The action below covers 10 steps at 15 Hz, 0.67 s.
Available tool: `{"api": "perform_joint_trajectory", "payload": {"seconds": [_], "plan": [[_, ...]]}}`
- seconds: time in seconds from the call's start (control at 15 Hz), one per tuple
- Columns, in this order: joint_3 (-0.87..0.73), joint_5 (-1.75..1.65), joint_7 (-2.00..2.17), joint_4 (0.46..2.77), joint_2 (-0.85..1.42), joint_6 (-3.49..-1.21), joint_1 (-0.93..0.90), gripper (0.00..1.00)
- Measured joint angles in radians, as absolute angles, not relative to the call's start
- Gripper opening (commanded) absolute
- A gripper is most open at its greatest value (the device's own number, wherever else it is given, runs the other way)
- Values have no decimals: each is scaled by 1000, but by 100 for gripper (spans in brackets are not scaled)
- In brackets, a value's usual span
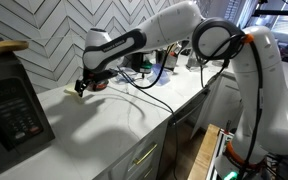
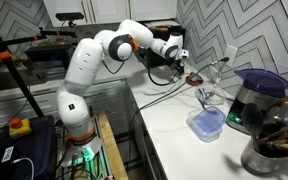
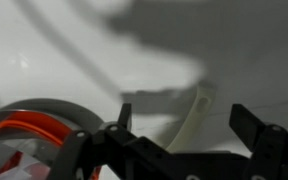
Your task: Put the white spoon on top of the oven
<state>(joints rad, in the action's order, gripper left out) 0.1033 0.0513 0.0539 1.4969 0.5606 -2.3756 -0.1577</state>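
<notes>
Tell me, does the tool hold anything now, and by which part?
Nothing is held: in the wrist view the tool is open, and the small cream curved spoon lies between its fingers, touching neither.

Spoon (image 3: pixel 198 112) lies on counter (image 3: pixel 74 50) btwn fingers of tool (image 3: pixel 184 120), dish (image 3: pixel 29 130) just left (wrist view).

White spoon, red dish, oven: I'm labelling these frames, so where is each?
white spoon (image 3: pixel 198 112), wrist view, curved handle.
red dish (image 3: pixel 32 123), wrist view, rim.
oven (image 1: pixel 12 108), an exterior view, front face.

White counter (image 1: pixel 114 120), black oven (image 1: pixel 9 105), red dish (image 3: pixel 34 125), white spoon (image 3: pixel 196 118)
</notes>
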Motion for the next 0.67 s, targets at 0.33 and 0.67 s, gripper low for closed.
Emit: {"api": "perform_joint_trajectory", "payload": {"seconds": [0.33, 0.67], "plan": [[72, -71, 54, 1222, 764, -2368, -237, 88], [13, -142, 82, 1010, 890, -2258, -301, 42]]}}
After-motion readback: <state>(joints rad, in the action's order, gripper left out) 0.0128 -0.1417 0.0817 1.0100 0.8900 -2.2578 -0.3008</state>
